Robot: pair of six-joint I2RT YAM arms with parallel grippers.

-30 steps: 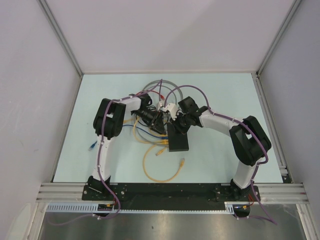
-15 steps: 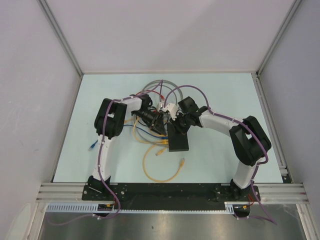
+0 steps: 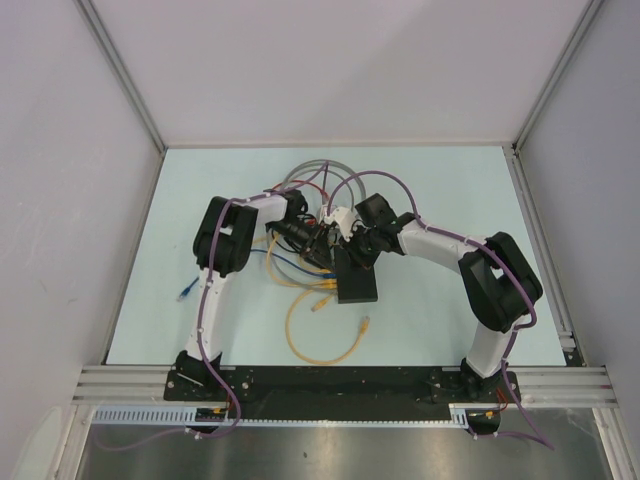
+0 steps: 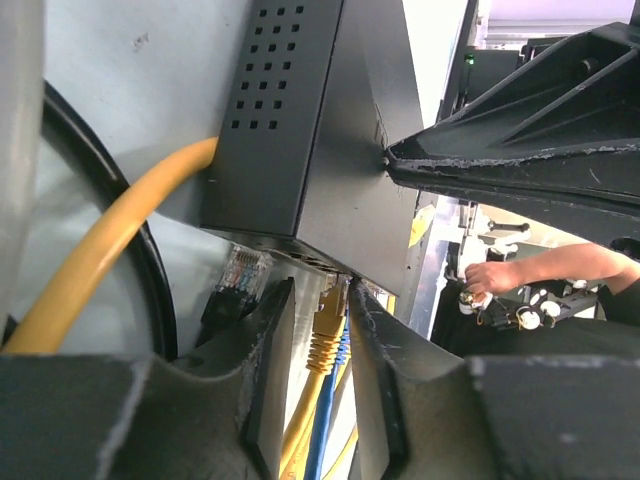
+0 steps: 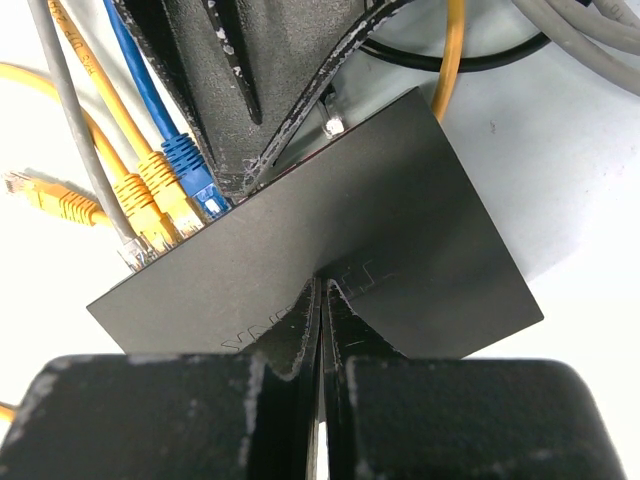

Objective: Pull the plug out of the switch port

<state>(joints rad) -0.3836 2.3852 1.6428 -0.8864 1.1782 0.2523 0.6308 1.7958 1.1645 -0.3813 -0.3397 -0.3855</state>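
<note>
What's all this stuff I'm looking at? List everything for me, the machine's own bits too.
table: one, pale blue-green, under everything.
switch: one, flat black box, mid-table between the arms.
yellow cables: several, looped in front of the switch; two run to its socket edge, others lie loose.
blue cable: one, from the socket edge to a loose end on the left of the table.
grey cable: one, looped behind the switch.
person's arm: one, bare, far in the background of the left wrist view.
left gripper: one, black, fingers on either side of a yellow plug at the switch's sockets.
right gripper: one, black, shut, tips on the switch's top.
</note>
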